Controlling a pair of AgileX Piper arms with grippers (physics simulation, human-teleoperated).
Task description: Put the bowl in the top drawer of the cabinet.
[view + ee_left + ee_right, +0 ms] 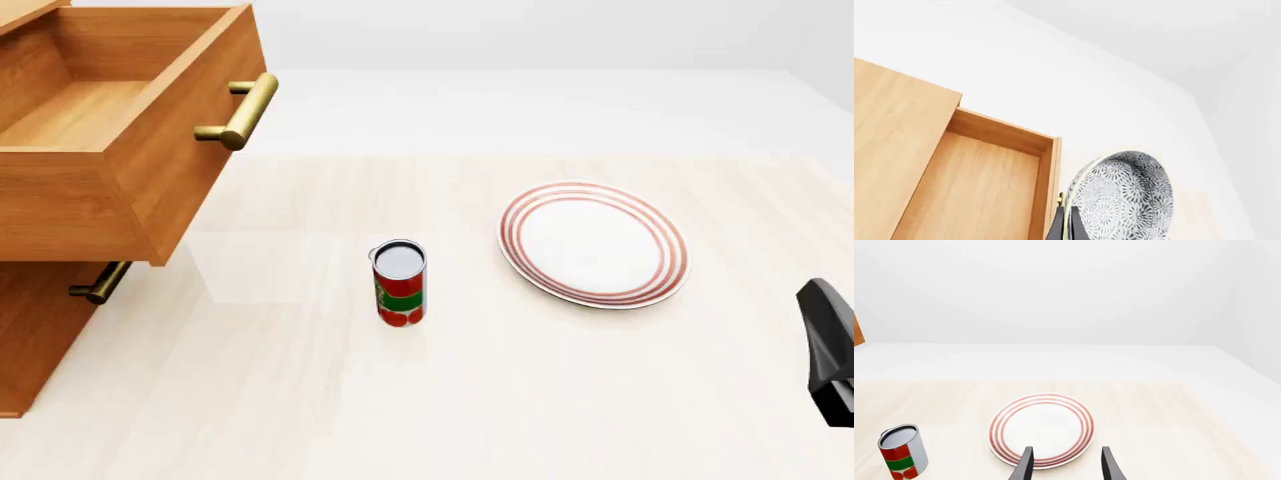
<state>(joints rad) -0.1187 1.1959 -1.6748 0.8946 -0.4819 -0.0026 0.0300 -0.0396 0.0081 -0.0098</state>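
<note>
The bowl [1124, 197] is held on edge in the left wrist view, its patterned hollow facing sideways, rim pinched by the left end effector [1066, 227], just beside the open top drawer [971, 190] of the cabinet [40, 330]. The front view does not show the bowl. One bowl, one plate [594, 243] with red rings, one can [399, 284], two brass handles. The can's red and green label carries no readable writing. The right end effector [1066, 464] hangs released above the counter [441, 400], near the plate.
</note>
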